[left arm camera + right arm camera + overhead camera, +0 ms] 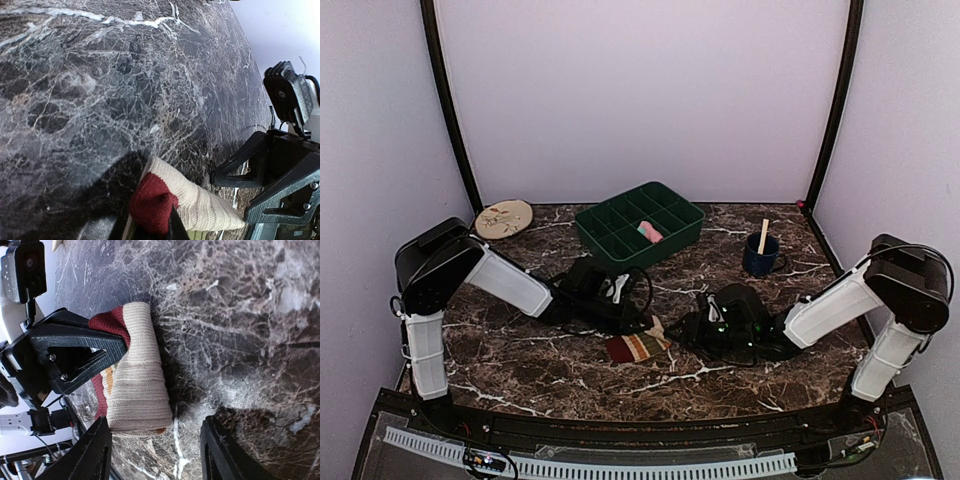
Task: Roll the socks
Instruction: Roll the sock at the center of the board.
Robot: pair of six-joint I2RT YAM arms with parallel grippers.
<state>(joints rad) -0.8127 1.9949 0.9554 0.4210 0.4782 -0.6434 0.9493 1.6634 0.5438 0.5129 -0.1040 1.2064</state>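
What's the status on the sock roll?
Left gripper shut on striped sock, sock down on table. Right gripper open at sock's end, nothing between. Pink sock apart, in green tray.

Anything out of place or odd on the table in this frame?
Only mildly: the pink sock lies in a compartment of the green tray, apart from the striped sock on the marble table. Nothing looks spilled or damaged; the mug stands upright.
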